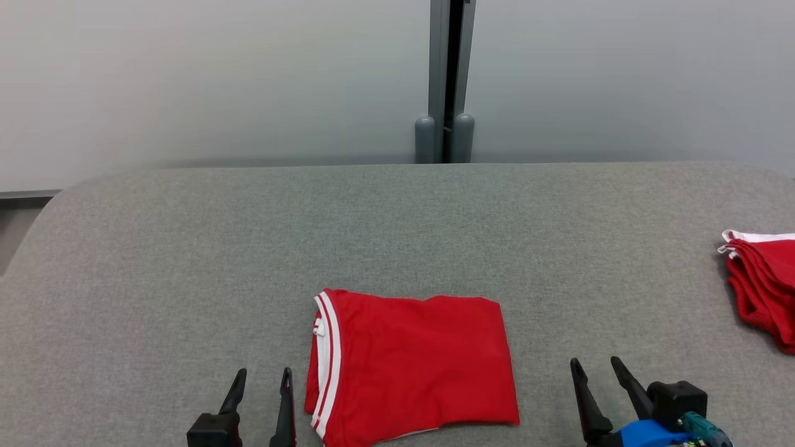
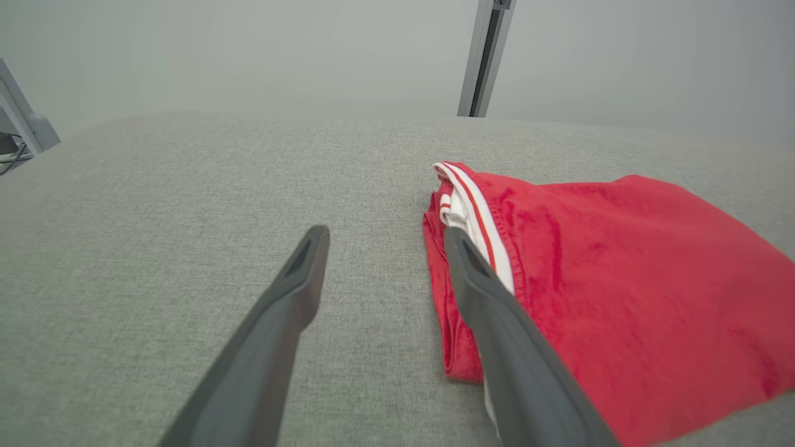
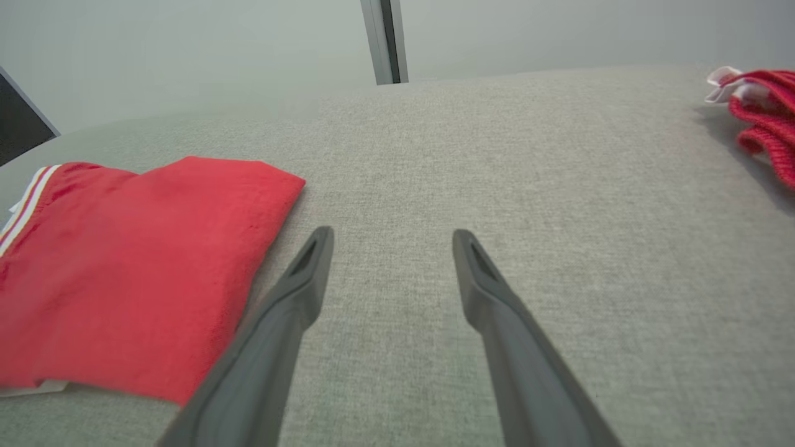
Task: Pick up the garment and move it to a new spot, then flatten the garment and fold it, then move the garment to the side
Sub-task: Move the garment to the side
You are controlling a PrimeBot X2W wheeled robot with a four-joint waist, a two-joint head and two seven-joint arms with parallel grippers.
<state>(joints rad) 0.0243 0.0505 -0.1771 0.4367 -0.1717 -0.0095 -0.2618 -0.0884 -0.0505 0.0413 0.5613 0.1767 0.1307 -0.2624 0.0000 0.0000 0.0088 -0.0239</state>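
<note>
Head view shows the folded red garment (image 1: 413, 363) lying flat on the grey counter (image 1: 186, 248), close to the near edge and about midway along it. Its white-striped band faces the counter's left side, and a sliver of white shows under its near hem.

The left tool (image 1: 264, 372) sits at the near edge just beside that striped band, fingers spread and holding nothing. In the left wrist view one of its fingers (image 2: 497, 310) crosses in front of the band; whether it touches the cloth I cannot tell.

The right tool (image 1: 595, 362) is also at the near edge, on the garment's other side and a little apart from it. Its fingers are spread too, with bare counter between them in the right wrist view.

A second red garment (image 1: 767, 285) with white trim lies bunched at the counter's right edge, well apart from the folded one. Beyond the far edge stands a pale wall (image 1: 217, 74) with a grey post (image 1: 444, 81).
</note>
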